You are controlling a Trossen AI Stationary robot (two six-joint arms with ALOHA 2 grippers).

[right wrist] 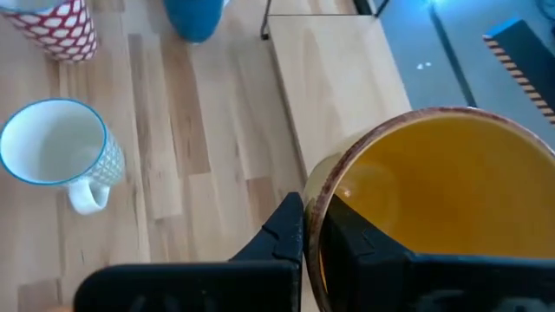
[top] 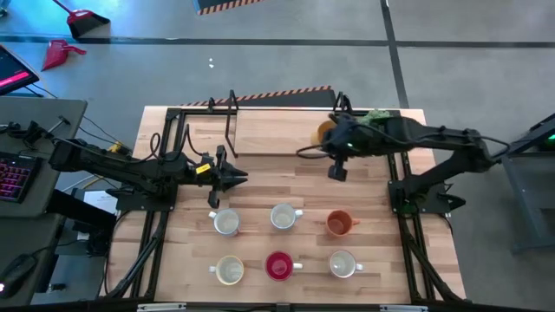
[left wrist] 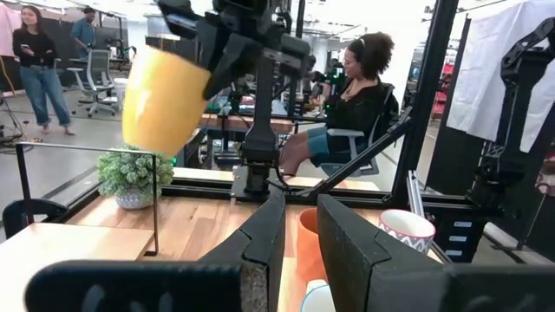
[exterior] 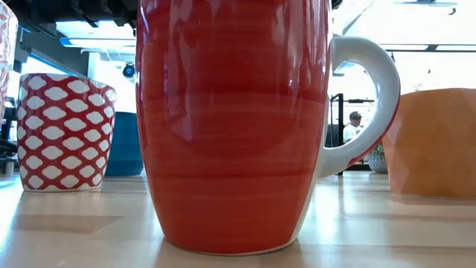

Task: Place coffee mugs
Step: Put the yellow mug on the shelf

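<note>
Left gripper (top: 236, 178) hangs behind and to the left of the red mug (top: 278, 266), its fingers (left wrist: 260, 238) a narrow gap apart with nothing between them. It sits just behind the white mug (top: 225, 222) at the left end of the back row, not touching it.

Six mugs stand on the table in two rows of three, all upright with their mouths up. Left of the red mug is a cream mug (top: 230, 270); right of it, a white one (top: 343, 263). Directly behind the red mug stands another white mug (top: 284, 217), and behind and to the right an orange mug (top: 340, 224). From table height, a blue mug (exterior: 123, 145) shows behind and left of the red mug.

Right gripper (right wrist: 310, 212) is far behind and right of the red mug, clamped on the rim of the yellow mug (right wrist: 434, 199), one finger inside and one outside. That mug is glossy yellow-orange with a brownish rim, lifted off the table and tilted, beside a potted plant (left wrist: 130, 173).
</note>
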